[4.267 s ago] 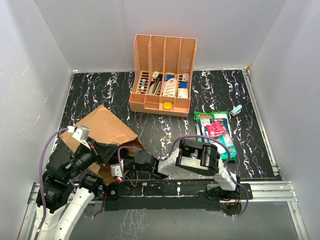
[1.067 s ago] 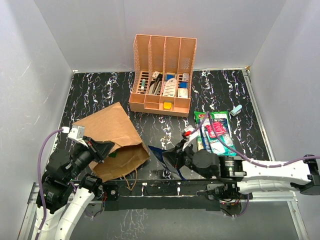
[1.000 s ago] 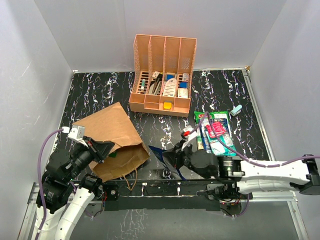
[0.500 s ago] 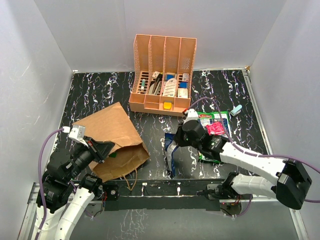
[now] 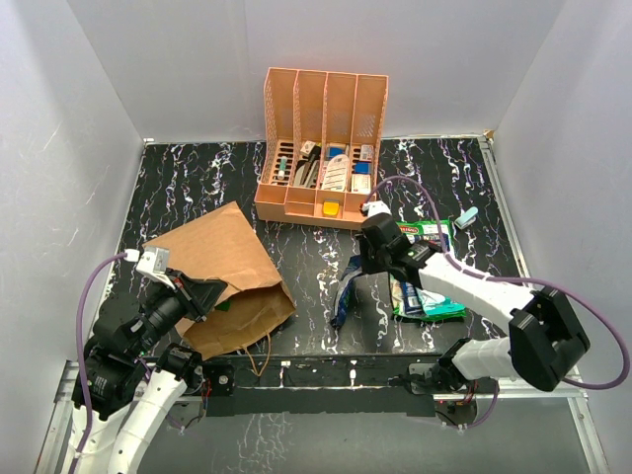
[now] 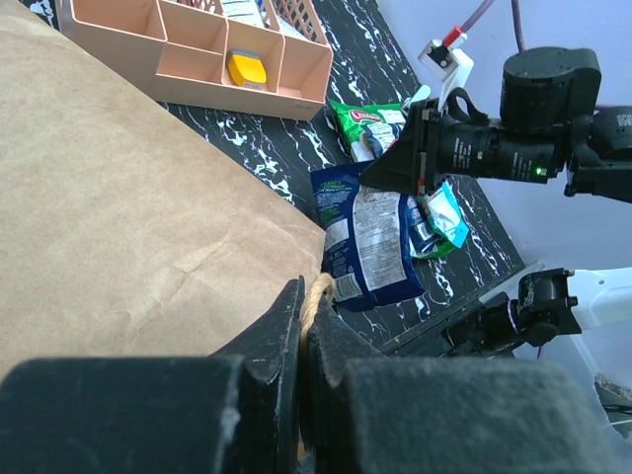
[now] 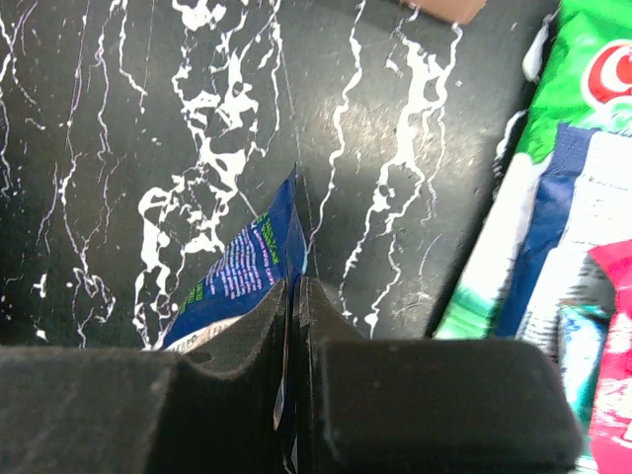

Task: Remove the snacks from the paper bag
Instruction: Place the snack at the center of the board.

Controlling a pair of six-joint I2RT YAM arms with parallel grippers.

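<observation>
The brown paper bag [image 5: 219, 269] lies on its side at the near left; it fills the left of the left wrist view [image 6: 118, 217]. My left gripper [image 5: 202, 293] is shut on its twisted cord handle [image 6: 318, 293] at the bag's mouth. My right gripper [image 5: 363, 265] is shut on the top edge of a blue snack packet [image 5: 345, 294], which hangs over the table's middle; it also shows in the left wrist view [image 6: 367, 242] and the right wrist view [image 7: 237, 276]. Green, blue, teal and red packets [image 5: 427, 267] lie in a pile at the right.
An orange four-compartment organiser [image 5: 318, 148] with stationery stands at the back centre. A small pale blue item [image 5: 466, 217] lies at the right, near the table's edge. White walls close in the table on three sides.
My right arm has pulled out of the bag with the blue packet and carried it right and away from the bag, toward the snack pile. The left gripper keeps its hold on the handle.
</observation>
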